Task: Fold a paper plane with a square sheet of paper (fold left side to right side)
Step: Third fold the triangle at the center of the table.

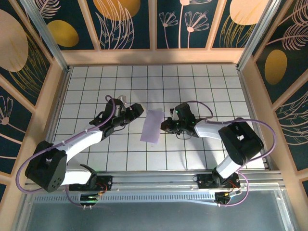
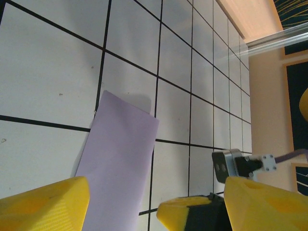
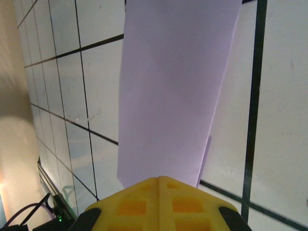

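Right hand (image 3: 159, 179), pressed together, sits at three o'clock of the halved paper sheet (image 3: 173, 86); left hand (image 2: 156, 190) is spread at nine. The left-to-right fold looks made; the crease probably needs flattening next.

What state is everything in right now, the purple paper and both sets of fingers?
Lavender square sheet of paper: folded in half into a narrow strip, lying flat on the table.
Left gripper: fingers open, holding nothing.
Right gripper: fingers shut at the paper's edge; whether pinching it is unclear.
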